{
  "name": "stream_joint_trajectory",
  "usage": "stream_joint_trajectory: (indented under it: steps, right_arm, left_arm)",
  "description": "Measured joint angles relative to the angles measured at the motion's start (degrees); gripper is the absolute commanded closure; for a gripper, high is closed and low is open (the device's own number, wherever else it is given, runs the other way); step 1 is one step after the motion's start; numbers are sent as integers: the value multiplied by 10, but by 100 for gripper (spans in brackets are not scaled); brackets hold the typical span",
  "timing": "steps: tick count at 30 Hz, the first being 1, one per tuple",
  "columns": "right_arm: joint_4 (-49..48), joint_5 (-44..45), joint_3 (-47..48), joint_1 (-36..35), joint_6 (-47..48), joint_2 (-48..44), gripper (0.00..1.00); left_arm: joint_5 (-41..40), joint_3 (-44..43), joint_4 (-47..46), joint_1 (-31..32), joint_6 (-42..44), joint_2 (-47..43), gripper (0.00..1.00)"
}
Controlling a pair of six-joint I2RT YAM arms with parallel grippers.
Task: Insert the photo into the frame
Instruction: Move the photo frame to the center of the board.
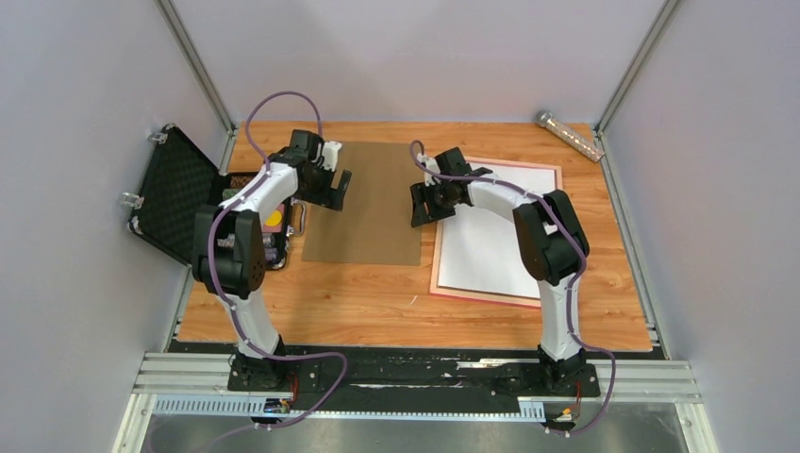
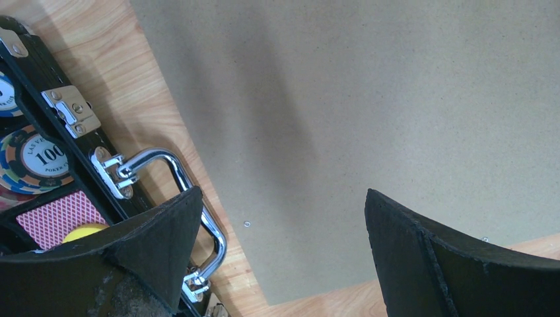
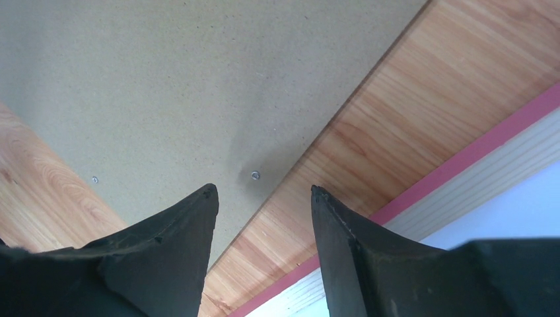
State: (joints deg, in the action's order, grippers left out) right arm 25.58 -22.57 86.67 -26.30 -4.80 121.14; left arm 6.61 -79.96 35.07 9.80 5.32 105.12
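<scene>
The left pincer (image 2: 282,198) hangs spread wide and empty over the left edge of the brown backing board (image 2: 363,99), beside an open poker-chip case (image 2: 46,158). The right pincer (image 3: 263,191) is partly spread, pinching nothing, above the board's right edge. Just right of the board, not touching it, the pink frame (image 1: 481,298) lies flat on the wooden surface (image 1: 377,302). The photo (image 1: 491,236) rests inside it, showing only white.
</scene>
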Motion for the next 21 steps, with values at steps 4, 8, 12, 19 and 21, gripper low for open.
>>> stream_joint_trajectory:
  steps: [4,8,12,19,21]
  right_arm:
    - [5,13,-4,0,0,-5,42]
    - [9,17,-2,0,0,-6,42]
    - [21,24,9,0,0,-3,41]
    - [30,27,35,0,-4,15,41]
    - [30,26,36,1,-6,15,41]
  left_arm:
    - [-6,-16,0,-2,0,20,0]
    - [-11,-40,5,-3,0,46,0]
    - [-17,-78,5,-5,0,80,0]
    - [-24,-130,10,-13,-3,142,0]
    - [-21,-141,14,-17,-7,158,0]
